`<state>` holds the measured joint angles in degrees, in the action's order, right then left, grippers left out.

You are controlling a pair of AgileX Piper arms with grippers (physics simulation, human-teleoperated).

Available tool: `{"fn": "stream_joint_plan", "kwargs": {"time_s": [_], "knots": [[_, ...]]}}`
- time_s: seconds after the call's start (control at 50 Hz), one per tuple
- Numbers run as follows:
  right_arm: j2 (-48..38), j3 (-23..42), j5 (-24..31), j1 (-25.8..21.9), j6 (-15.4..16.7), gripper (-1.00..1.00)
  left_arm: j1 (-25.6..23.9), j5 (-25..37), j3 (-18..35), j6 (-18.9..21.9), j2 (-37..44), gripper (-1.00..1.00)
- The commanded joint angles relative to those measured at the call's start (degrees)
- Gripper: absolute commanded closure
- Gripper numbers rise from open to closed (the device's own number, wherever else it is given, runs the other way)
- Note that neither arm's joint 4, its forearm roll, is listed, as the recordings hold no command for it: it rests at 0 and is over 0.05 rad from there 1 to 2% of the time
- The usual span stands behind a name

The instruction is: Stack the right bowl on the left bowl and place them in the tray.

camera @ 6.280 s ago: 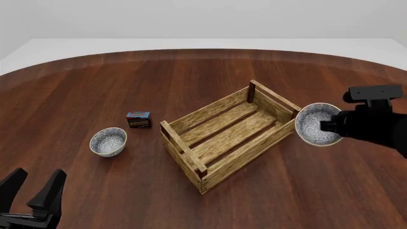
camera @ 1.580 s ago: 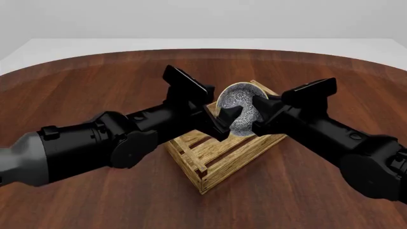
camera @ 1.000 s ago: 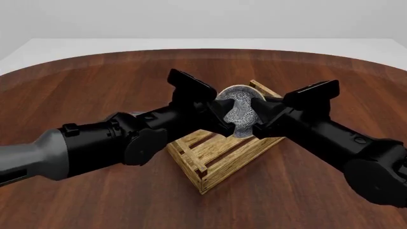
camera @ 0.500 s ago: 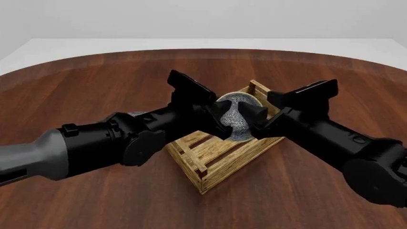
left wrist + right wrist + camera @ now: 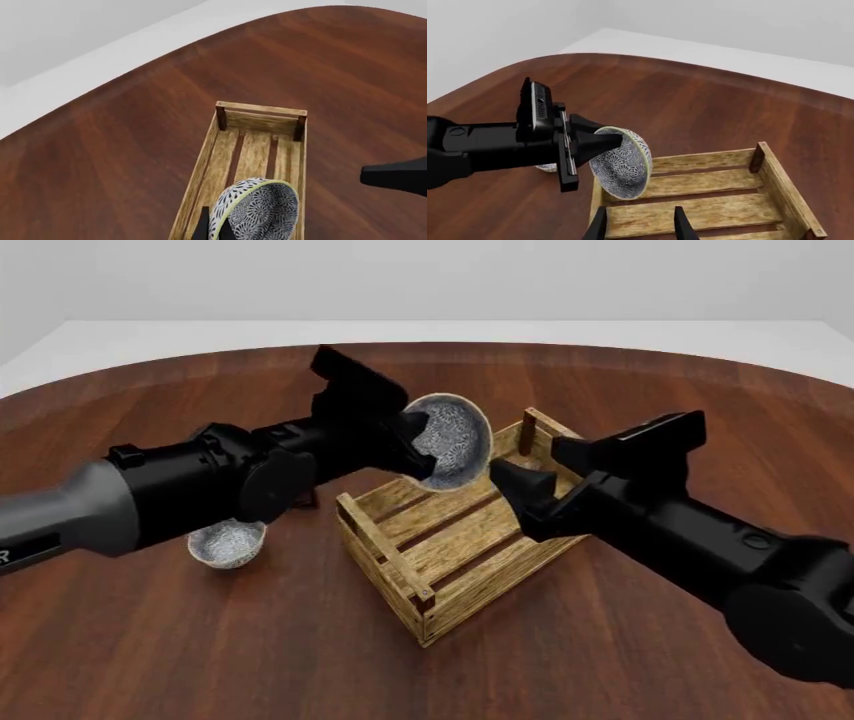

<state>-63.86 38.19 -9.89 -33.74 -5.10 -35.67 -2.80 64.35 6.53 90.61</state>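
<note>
Gripping a patterned bowl (image 5: 447, 440) by its rim, the left gripper (image 5: 416, 438) is seen in the front view holding it tilted on edge above the far-left part of the tray (image 5: 400, 585). The bowl is clear of the slats. A second bowl (image 5: 224, 542) is seen only partly in the front view, on the table (image 5: 200, 640) left of the tray, under the left arm; in the right wrist view only a sliver of it shows. The right gripper (image 5: 521, 498) is recorded over the tray with fingers (image 5: 682, 227) apart and nothing between them, as shown in the right wrist view. Only the far end of the tray interior is shown in the left wrist view, past the held bowl.
</note>
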Motion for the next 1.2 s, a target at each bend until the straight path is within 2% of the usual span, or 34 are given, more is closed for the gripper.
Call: {"fn": "stream_joint_plan", "kwargs": {"time_s": [0.02,0.14,0.28,0.36,0.48,0.56,0.64,0.76,0.84,0.98,1.08,1.2], "knots": [[0.1,1.4,3.1,0.8,1.8,-1.00,5.3,3.1,0.8,2.1,-1.7,1.00],[0.0,1.5,3.1,0.7,1.7,-1.00,5.6,5.0,0.7,2.7,-2.3,1.00],[0.0,1.5,3.3,0.5,1.6,-1.00,9.2,7.9,1.5,4.6,-2.4,1.00],[-0.4,1.6,3.2,0.4,1.6,-1.00,9.6,9.9,0.6,5.1,-4.4,1.00],[-0.4,1.5,3.2,0.3,1.6,-1.00,14.2,12.3,0.0,6.4,-7.6,1.00],[-0.3,1.4,3.3,0.1,1.6,-1.00,15.4,14.4,0.2,5.9,-8.7,1.00],[-0.4,1.6,3.4,0.1,1.4,-1.00,16.8,15.2,-1.4,7.1,-11.6,1.00],[-0.2,1.6,3.5,0.2,1.3,-1.00,19.0,17.1,-2.8,5.9,-12.7,1.00],[-0.8,1.6,3.1,0.2,1.4,-1.00,20.0,17.4,-4.8,3.8,-15.3,1.00],[-0.7,1.6,3.1,0.3,1.4,-1.00,22.4,19.1,-6.2,5.0,-17.0,1.00],[-1.3,1.6,2.8,0.3,1.4,-1.00,23.5,21.5,-6.3,3.2,-17.7,1.00],[-1.6,1.5,2.5,0.3,1.5,-1.00,26.4,22.5,-6.3,3.8,-17.8,1.00]]}}
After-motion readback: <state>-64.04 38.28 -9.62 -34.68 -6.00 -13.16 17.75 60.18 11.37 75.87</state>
